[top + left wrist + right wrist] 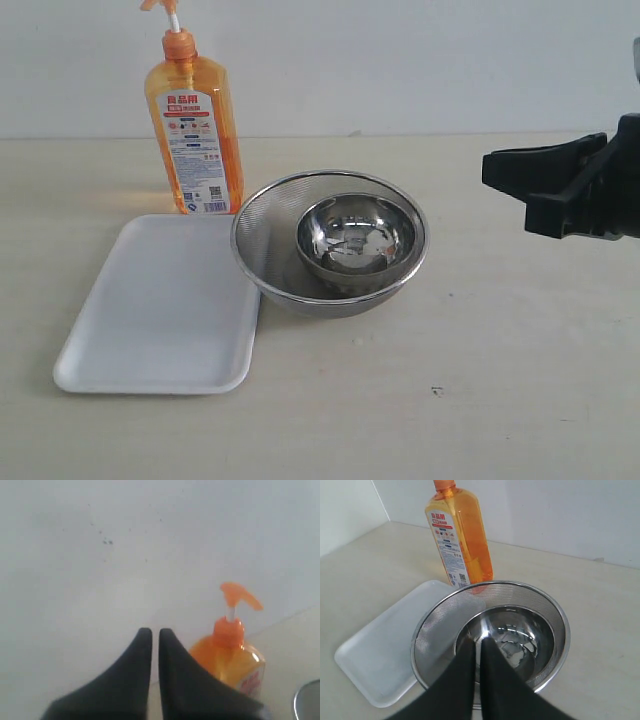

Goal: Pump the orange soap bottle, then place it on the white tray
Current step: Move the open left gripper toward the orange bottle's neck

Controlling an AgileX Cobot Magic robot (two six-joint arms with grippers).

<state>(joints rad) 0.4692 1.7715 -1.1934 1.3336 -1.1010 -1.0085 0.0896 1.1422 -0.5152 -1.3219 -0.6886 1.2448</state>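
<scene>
Left claw (151,630) has its two fingers pressed together on nothing and faces the wall (125,555), with the pump head (240,596) in its view but clear of the tips. Right claw (476,642) is likewise closed and empty, held in the air to the right of the strainer (262,225) and the steel bowl (355,235) nested inside it, well apart from the bottle (195,135). The bottle stands upright on the worktop (480,360), just behind the far edge of the tray (150,310) and near the strainer's rim; whether its base touches the tray cannot be told. Nothing is pumped yet, so the step in hand looks like the approach to the pump. The left claw seems better placed: closed tips should come down squarely on the flat top of the pump head and press straight down. A tall, narrow bottle would likely tip under a slanted push.
</scene>
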